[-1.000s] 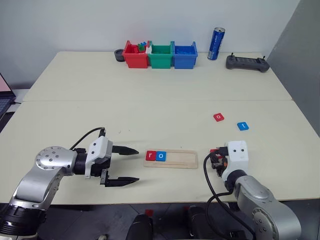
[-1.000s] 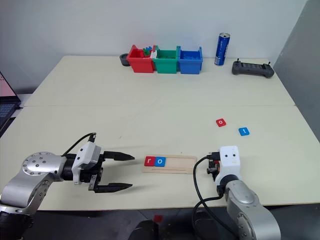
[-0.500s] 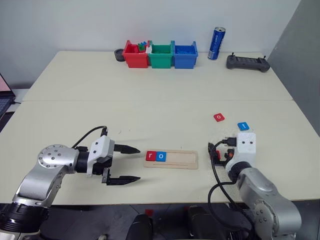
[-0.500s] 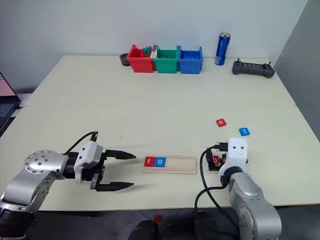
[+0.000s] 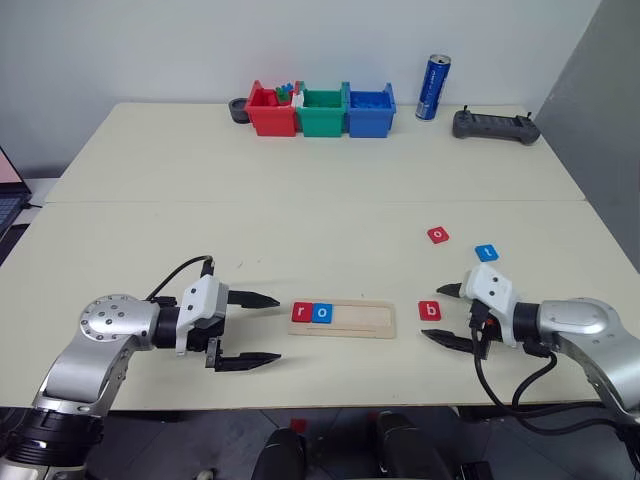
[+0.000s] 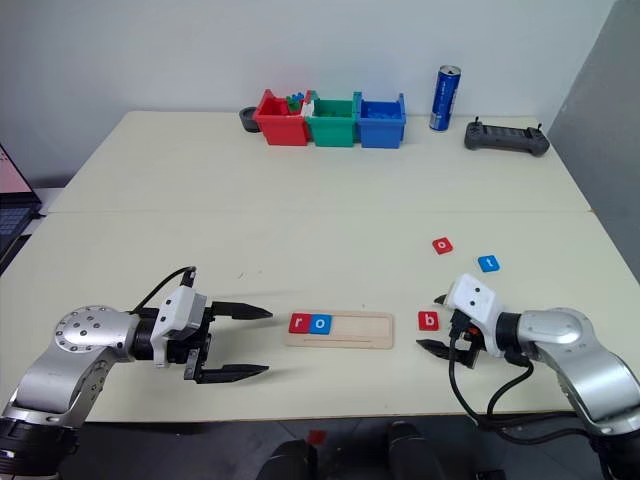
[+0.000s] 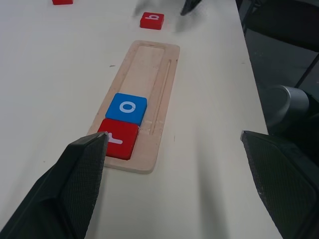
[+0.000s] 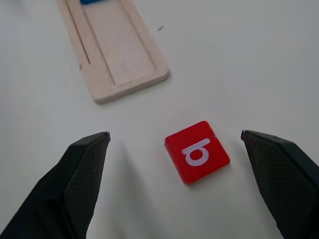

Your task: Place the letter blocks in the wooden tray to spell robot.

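A red "r" block [image 5: 301,311] and a blue "o" block [image 5: 322,312] are seated at the left end of the wooden tray [image 5: 360,318]. A red "b" block [image 5: 429,310] lies flat on the table [image 5: 300,230], just right of the tray. Beyond it, a red block [image 5: 438,235], apparently an "o", and a blue block [image 5: 486,252], letter unclear, are seen. The right gripper [image 5: 446,315] is spread wide beside the "b"; the left gripper [image 5: 262,328] is spread empty left of the tray.

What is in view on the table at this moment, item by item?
wooden tray: one, pale wood, near edge, centre.
letter blocks in the tray: two, red r, blue o, at its left end.
letter blocks on the table: three, red b beside the tray's right end; red o and blue t farther right.
bins: three, red, green, blue, far edge.
can: one, blue, right of the bins.
controller: one, dark, far right.
left gripper: open, left of the tray.
right gripper: open, by the b.
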